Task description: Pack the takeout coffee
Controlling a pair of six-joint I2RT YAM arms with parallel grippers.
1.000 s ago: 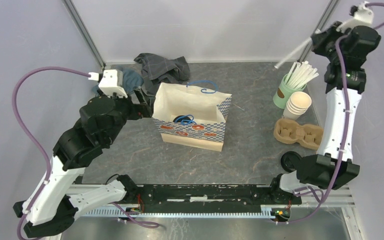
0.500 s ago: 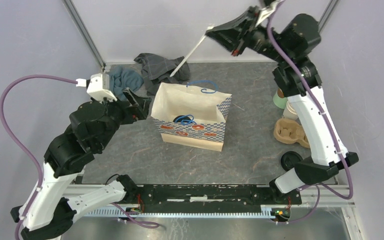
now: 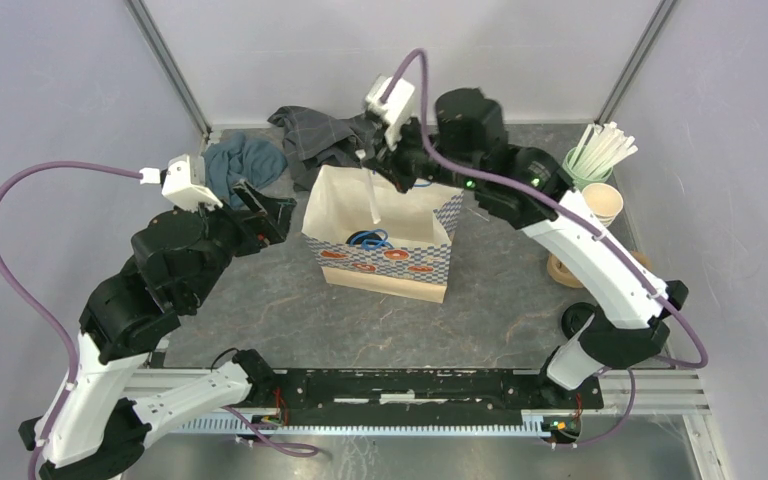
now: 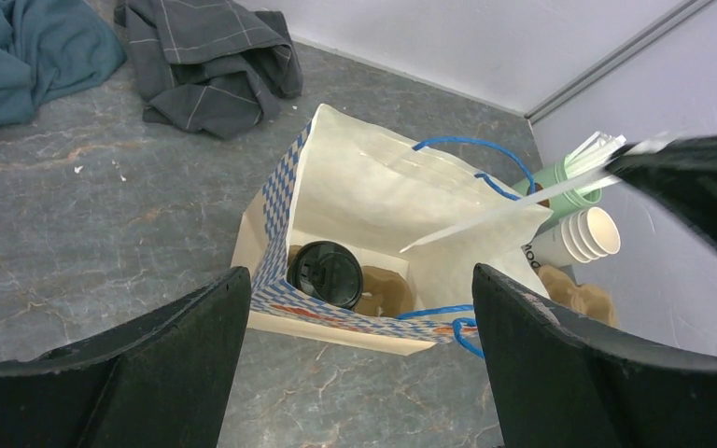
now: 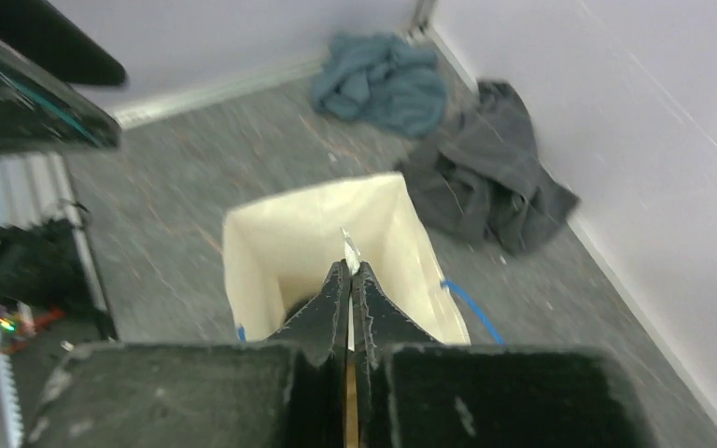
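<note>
The takeout coffee, a cup with a round black lid, stands inside the open paper bag, seen from above in the left wrist view. The top view shows its lid. My right gripper hovers over the bag's back edge, shut on a white straw that points down into the bag. The right wrist view shows the jaws pinched on the straw above the bag. My left gripper is open and empty, left of the bag; in its own view the bag lies ahead of it.
A mint-green cup of straws, a stack of lidless cups, a brown cardboard cup carrier and a loose black lid sit at the right. Grey cloth and teal cloth lie behind the bag.
My right arm has swung from the back right corner to over the bag, carrying the straw, which now points down into it. My left gripper has drawn back a little from the bag.
</note>
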